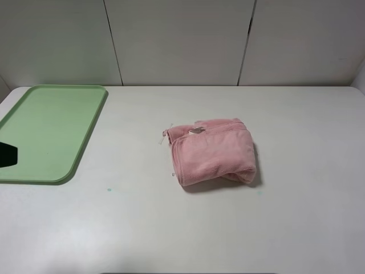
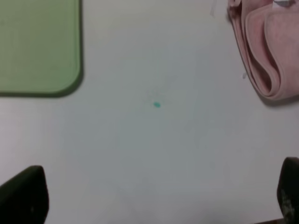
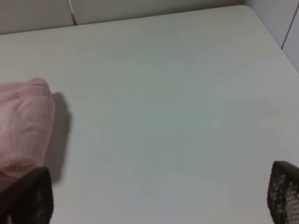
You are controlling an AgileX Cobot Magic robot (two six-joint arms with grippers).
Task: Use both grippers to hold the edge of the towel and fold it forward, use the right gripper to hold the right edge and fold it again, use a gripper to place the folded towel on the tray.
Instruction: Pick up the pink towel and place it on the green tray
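You have the pink towel (image 1: 214, 151) lying folded near the middle of the white surface (image 1: 142, 228), well apart from the light green tray (image 1: 51, 128) at the left. Your left tool (image 2: 156, 198) and right tool (image 3: 156, 196) each stand spread wide, gripping nothing, clear of the towel.

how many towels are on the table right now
1. The folded pink towel lies on the table right of centre, apart from the green tray at the far left; no other shows.
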